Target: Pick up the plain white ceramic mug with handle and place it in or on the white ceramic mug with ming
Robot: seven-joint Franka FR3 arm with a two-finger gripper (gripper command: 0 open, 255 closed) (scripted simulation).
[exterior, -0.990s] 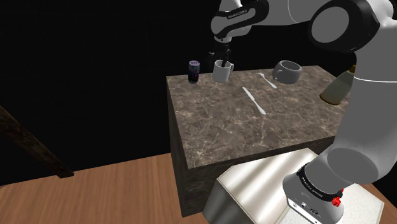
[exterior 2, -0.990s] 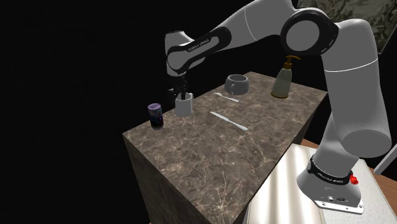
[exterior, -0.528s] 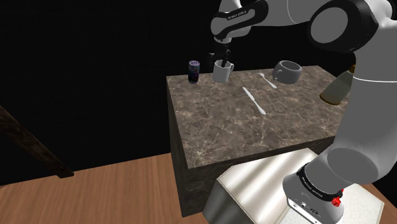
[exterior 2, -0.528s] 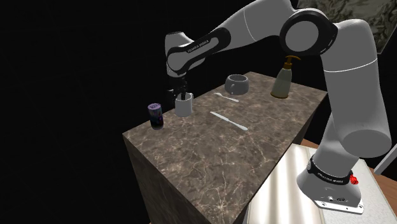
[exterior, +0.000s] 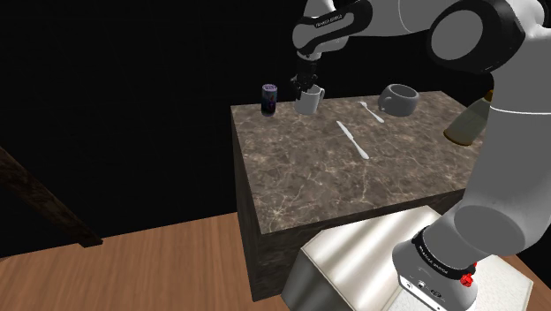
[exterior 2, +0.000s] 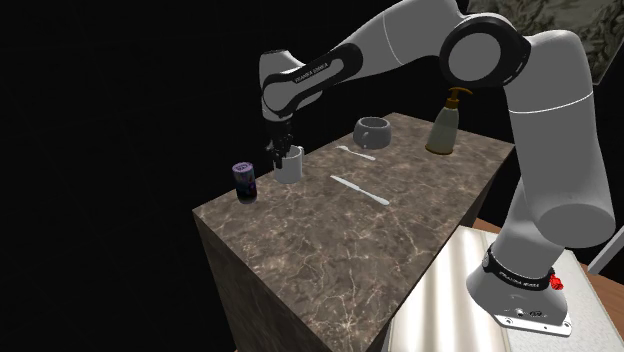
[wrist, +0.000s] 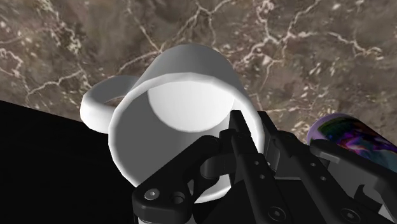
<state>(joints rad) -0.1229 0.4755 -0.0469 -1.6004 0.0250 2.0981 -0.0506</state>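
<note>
1. grasping step: the hand [exterior: 305,86] is clenched on the plain mug's [exterior: 309,102] rim, one finger inside, one outside.
2. the mug stands at the table's [exterior: 353,190] far edge, just beside a can [exterior: 269,99].
3. next, i judge: lift straight up, then carry it to the other mug [exterior: 399,99], well apart.
4. only a spoon [exterior: 371,111] lies low between them, so there's open room above.

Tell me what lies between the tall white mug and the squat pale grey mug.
A small white utensil, nearer the squat pale grey mug than the tall white mug, in the shoulder view.

Brown marble counter [exterior: 353,185], wood floor [exterior: 159,265], black area.
</note>
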